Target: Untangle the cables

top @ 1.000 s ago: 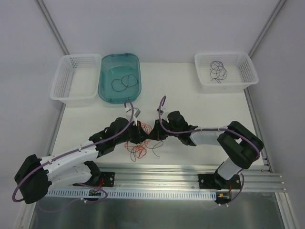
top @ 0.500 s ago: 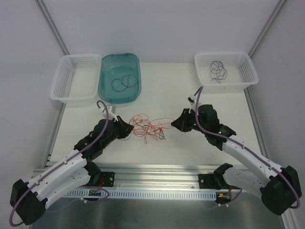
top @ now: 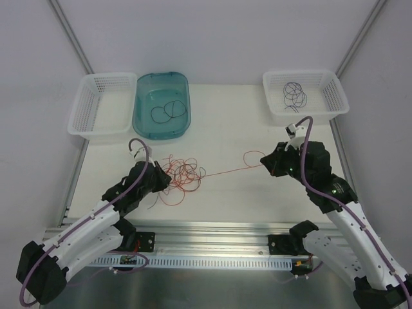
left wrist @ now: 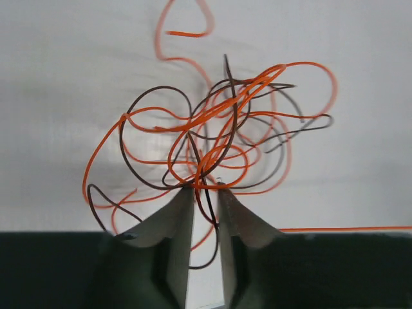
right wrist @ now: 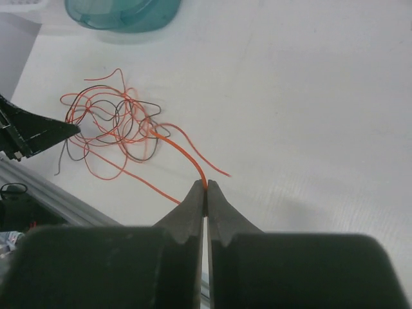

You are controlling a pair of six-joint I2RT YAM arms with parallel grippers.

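A tangle of orange-red and dark cables [top: 183, 172] lies on the white table, left of centre. My left gripper [top: 166, 182] sits at the tangle's left edge. In the left wrist view its jaws [left wrist: 205, 187] stand slightly apart, with an orange and a dark strand of the tangle [left wrist: 219, 138] running loosely through the gap. One orange cable [top: 225, 172] stretches from the tangle rightwards to my right gripper [top: 262, 159]. The right wrist view shows that gripper [right wrist: 206, 185] shut on this orange cable [right wrist: 183, 153] at its fingertips.
A teal tub [top: 138, 122] at the back holds a black cable [top: 166, 111]. An empty white basket [top: 84, 122] stands to its left. At the back right, another white basket [top: 302, 116] holds a dark purple cable [top: 295, 95]. A metal rail [top: 225, 228] runs along the near edge.
The arms have drawn apart. The right gripper carried an orange strand rightwards, pulling it out of the tangle; the tangle shifted left with the left gripper, whose jaws have parted slightly.
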